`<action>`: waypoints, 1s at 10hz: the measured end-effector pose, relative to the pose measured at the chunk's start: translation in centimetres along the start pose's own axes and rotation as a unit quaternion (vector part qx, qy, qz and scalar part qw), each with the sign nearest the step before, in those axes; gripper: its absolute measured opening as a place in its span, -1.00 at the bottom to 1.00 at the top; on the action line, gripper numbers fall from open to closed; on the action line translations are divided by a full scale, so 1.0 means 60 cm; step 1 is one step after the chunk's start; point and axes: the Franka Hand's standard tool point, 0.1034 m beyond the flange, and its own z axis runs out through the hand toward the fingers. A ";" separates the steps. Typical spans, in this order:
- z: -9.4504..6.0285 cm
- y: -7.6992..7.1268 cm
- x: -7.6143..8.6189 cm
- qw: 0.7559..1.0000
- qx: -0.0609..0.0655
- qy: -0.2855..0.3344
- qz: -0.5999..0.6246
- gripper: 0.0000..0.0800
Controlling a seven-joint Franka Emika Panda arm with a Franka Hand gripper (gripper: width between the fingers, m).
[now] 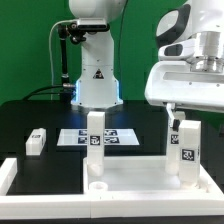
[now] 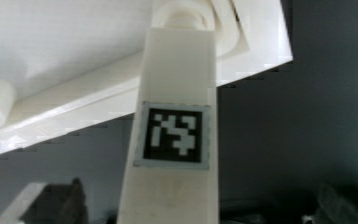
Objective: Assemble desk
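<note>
The white desk tabletop [image 1: 135, 172] lies at the front, rim up. One white leg [image 1: 94, 138] stands upright on it near its left far corner. A second tagged leg [image 1: 186, 148] stands upright at its right side. My gripper [image 1: 180, 118] hangs just above this leg. In the wrist view the leg [image 2: 172, 130] fills the middle, with the tabletop [image 2: 87, 70] behind it. My gripper [image 2: 194, 205] straddles the leg, and its dark fingers [image 2: 48, 202] stand apart from the leg on both sides, so it is open. Another leg [image 1: 36, 140] lies loose on the black table at the exterior view's left.
The robot base [image 1: 95, 85] stands at the back middle. The marker board [image 1: 112, 136] lies flat in front of it, behind the standing leg. A white border rail [image 1: 10, 175] runs along the exterior view's front left.
</note>
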 end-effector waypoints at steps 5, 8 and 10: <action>-0.020 0.036 0.034 0.999 -0.011 -0.047 0.004 0.62; -0.027 0.050 0.079 0.993 -0.023 -0.117 0.016 0.62; -0.032 0.051 0.107 0.984 -0.020 -0.170 0.049 0.62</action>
